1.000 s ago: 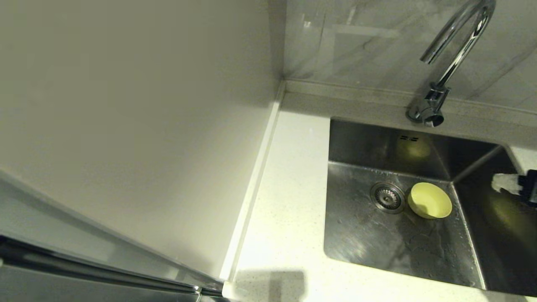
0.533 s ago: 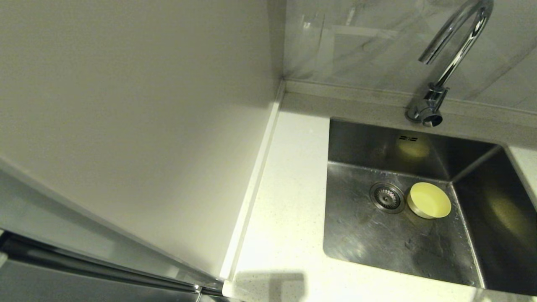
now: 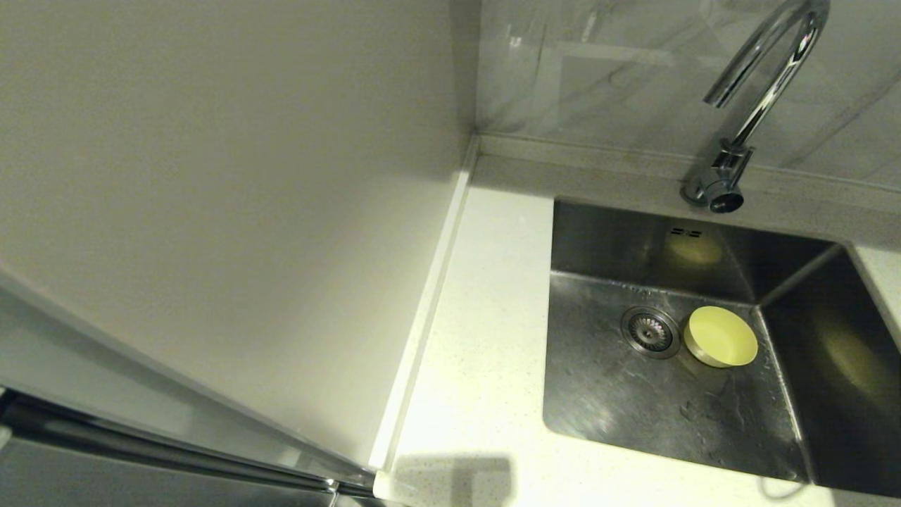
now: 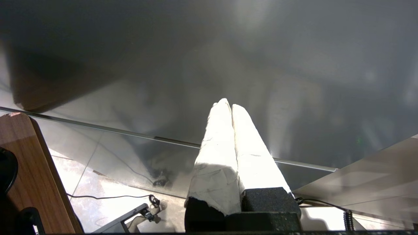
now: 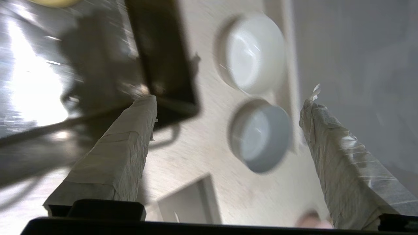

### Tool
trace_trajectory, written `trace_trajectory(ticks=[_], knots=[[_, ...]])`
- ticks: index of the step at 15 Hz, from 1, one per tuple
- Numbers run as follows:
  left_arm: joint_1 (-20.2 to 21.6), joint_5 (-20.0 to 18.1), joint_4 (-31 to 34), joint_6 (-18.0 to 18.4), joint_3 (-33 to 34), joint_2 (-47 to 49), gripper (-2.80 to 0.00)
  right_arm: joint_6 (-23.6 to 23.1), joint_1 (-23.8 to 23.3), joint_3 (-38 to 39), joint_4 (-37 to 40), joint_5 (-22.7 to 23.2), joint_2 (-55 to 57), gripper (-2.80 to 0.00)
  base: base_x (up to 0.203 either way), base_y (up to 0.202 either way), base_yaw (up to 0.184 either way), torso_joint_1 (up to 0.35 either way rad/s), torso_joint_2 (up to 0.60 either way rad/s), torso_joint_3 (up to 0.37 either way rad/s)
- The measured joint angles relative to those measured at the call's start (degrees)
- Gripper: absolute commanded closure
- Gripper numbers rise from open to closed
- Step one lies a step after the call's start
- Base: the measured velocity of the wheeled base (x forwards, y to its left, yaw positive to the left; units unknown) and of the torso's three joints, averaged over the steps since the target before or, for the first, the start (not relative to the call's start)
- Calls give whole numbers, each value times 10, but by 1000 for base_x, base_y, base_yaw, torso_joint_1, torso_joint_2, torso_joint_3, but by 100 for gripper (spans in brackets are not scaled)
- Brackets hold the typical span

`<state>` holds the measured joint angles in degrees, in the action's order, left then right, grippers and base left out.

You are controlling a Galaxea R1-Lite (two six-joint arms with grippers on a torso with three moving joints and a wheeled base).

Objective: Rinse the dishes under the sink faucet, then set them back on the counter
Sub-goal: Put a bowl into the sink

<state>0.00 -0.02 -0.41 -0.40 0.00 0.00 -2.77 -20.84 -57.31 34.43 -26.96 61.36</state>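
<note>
The yellow bowl (image 3: 721, 345) lies in the steel sink (image 3: 619, 401) just right of the round drain (image 3: 649, 331), below the chrome faucet (image 3: 757, 105). Neither gripper shows in the head view. In the right wrist view my right gripper (image 5: 228, 98) is open and empty above the white counter (image 5: 196, 150), where the white bowl (image 5: 251, 54) and the grey-blue bowl (image 5: 261, 140) sit side by side near the raised right edge. The grey-blue bowl lies between the spread fingers but below them. My left gripper (image 4: 227, 105) is shut and empty, parked low facing a cabinet front.
A speckled counter strip (image 3: 479, 338) runs left of the sink beside a plain pale side panel (image 3: 232, 211). The sink's dark corner lies near the right gripper's left finger. A pale flat rectangle (image 5: 186, 202) lies on the counter close by.
My right gripper's tip, seen at the head view's right edge one second ago, has withdrawn out of that view. The yellow bowl has stayed in place in the sink.
</note>
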Motion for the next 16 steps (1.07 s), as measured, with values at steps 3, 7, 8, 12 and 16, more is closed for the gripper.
trace_trajectory(ticks=[3,7,8,12,16], knots=[[0,0,0,0,0,0,0,-66,-121,4,-1,83,25,-280,0,0,0,0,0,0],[0,0,0,0,0,0,0,-58,-146,-3,-2,109,100,-280,0,0,0,0,0,0],[0,0,0,0,0,0,0,-49,-147,-13,-2,110,123,-280,0,0,0,0,0,0],[0,0,0,0,0,0,0,-26,-150,-47,-2,124,206,-280,0,0,0,0,0,0],[0,0,0,0,0,0,0,-3,-181,-56,-26,127,264,-280,0,0,0,0,0,0]])
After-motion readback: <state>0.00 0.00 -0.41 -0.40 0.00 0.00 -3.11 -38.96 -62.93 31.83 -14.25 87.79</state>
